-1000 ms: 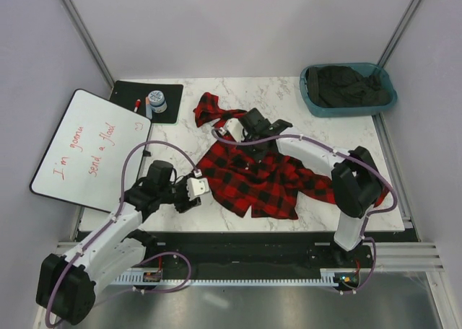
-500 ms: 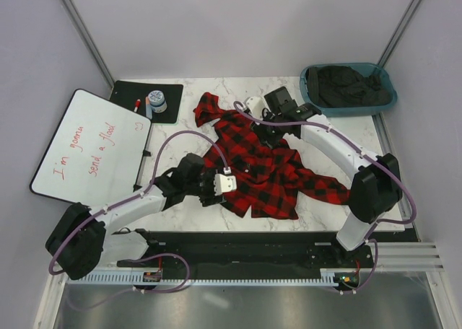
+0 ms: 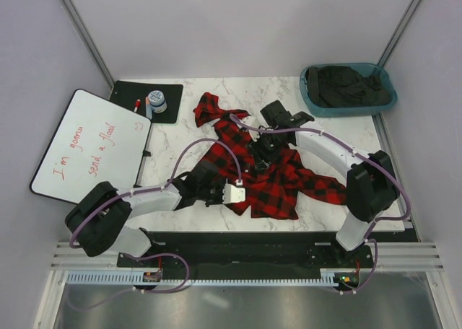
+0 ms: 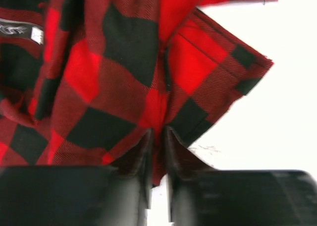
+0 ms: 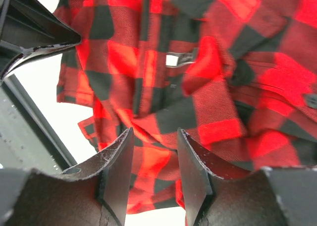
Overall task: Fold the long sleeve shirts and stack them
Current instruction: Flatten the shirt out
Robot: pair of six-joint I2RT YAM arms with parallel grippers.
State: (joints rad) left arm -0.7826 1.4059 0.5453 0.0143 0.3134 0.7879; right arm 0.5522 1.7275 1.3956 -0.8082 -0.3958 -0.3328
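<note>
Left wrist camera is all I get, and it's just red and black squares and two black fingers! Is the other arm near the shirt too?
Observer: Yes. The right gripper hangs open over the flannel shirt, on the side farther from the arm bases than yours.
Operator: Are there more clothes anywhere?
Observer: A teal bin at the far right corner of the table holds dark clothes. I can't tell whether they are shirts.
Operator: And what's on the other side?
Observer: A whiteboard with red handwriting lies at the table's left edge.
</note>
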